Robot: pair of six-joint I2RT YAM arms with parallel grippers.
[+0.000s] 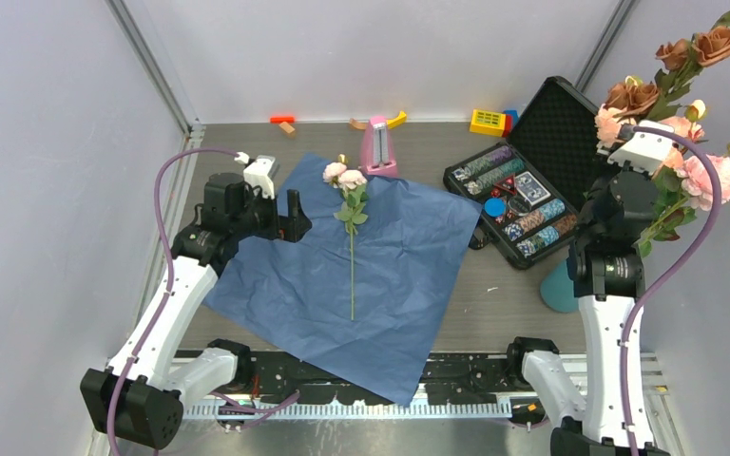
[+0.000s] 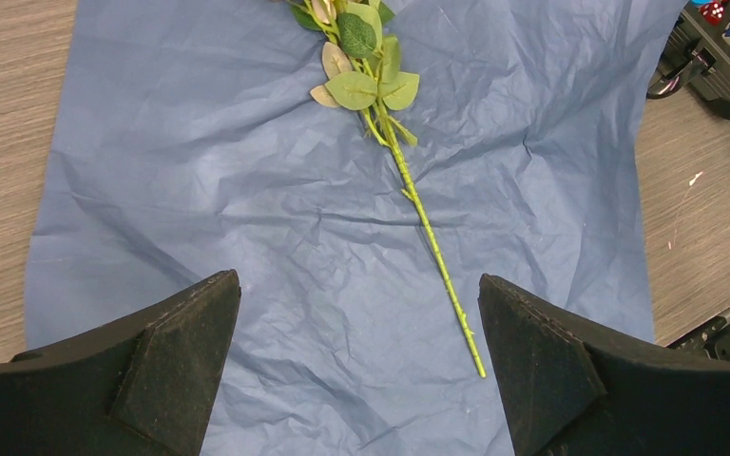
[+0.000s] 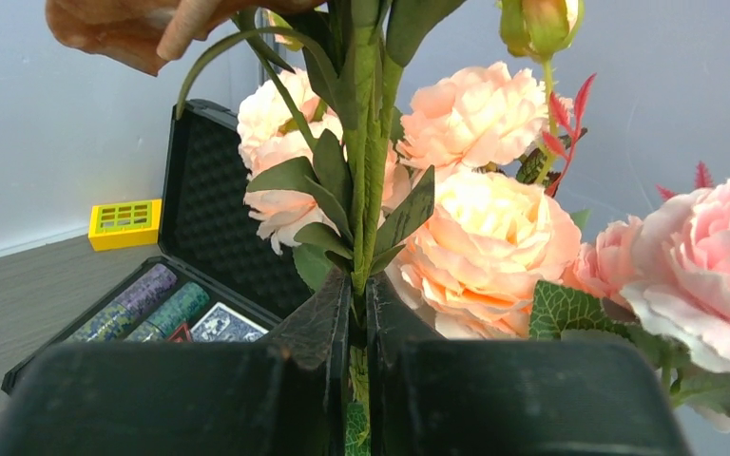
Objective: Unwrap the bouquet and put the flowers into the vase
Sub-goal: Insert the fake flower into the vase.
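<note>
We see a spray of brown roses held up above the table's right edge, its stem pinched between the right fingers point(image 3: 342, 328), which press almost together on it. Below, beside that arm, stands the teal vase point(image 1: 559, 288), mostly hidden, with the pink and peach flowers in it. A single rose point(image 1: 352, 214) lies on the blue paper point(image 1: 409, 285) spread flat across the table's middle. The left fingers point(image 1: 293, 211) hang spread wide over the paper's left edge, holding nothing. Toward the far right corner an open black case point(image 1: 566, 123) holds rows of chips point(image 1: 494, 163) and a card deck point(image 1: 530, 188). A pink metronome point(image 1: 377, 147) stands near the far edge.
</note>
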